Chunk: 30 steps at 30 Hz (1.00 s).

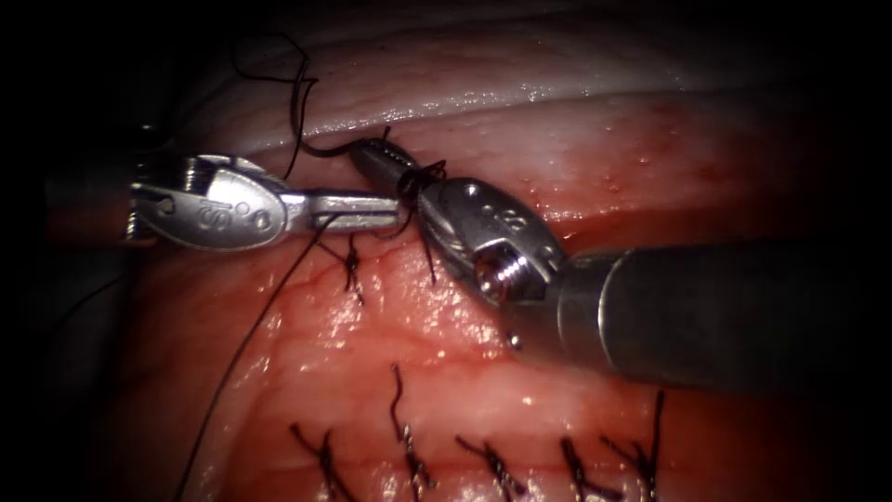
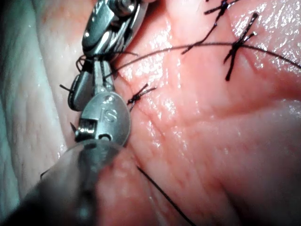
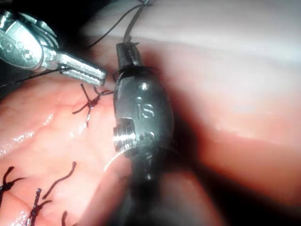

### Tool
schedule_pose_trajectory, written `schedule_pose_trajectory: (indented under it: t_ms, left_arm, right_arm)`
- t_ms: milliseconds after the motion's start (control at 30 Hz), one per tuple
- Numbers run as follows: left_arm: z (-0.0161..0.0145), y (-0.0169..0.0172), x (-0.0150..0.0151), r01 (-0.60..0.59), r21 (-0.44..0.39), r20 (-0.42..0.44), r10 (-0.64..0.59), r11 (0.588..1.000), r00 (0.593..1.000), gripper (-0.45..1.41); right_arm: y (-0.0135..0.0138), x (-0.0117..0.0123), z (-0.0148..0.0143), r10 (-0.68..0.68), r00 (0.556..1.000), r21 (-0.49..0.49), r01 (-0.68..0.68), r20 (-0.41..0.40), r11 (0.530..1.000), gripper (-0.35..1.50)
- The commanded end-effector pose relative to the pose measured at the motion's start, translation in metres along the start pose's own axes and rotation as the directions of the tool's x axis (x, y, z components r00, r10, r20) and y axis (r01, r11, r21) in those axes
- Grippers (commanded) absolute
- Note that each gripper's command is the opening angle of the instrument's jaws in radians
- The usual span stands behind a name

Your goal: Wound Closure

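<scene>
Your left gripper (image 1: 386, 210) is clamped on the thread (image 1: 243, 346) beside a finished stitch (image 1: 352, 265), while your right gripper (image 1: 372, 156), jaws closed with thread wrapped around them, sits just above on the tissue (image 1: 390, 335); where the needle is, I cannot tell.

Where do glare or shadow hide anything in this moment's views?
Endoscope view: glare on the shut left pincer and the wet tissue, edges fall dark; the right pincer is shut on the thread, which loops around it. Left wrist view: bright sheen on the tissue. Right wrist view: deep shadow beside the right shaft.
</scene>
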Motion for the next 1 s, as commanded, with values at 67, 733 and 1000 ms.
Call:
schedule_pose_trajectory:
  t_ms: [67,733,1000]
  left_arm:
    - [0.0005,-0.0004,-0.0007,0.0,0.005,0.008,0.0,1.0,1.0,-0.45]
    - [0.0014,-0.0131,-0.0021,0.052,0.102,0.037,-0.056,0.993,0.998,-0.45]
    - [0.002,-0.0188,-0.0034,0.06,0.136,0.045,-0.067,0.989,0.997,-0.45]
  right_arm:
    - [-0.0005,-0.001,-0.0012,-0.01,1.0,0.01,0.01,-0.007,1.0,-0.35]
    - [-0.0036,-0.0033,-0.0094,-0.124,0.99,-0.013,0.125,0.066,0.992,-0.35]
    - [-0.0037,-0.0032,-0.0116,-0.136,0.987,-0.004,0.137,0.084,0.991,-0.35]
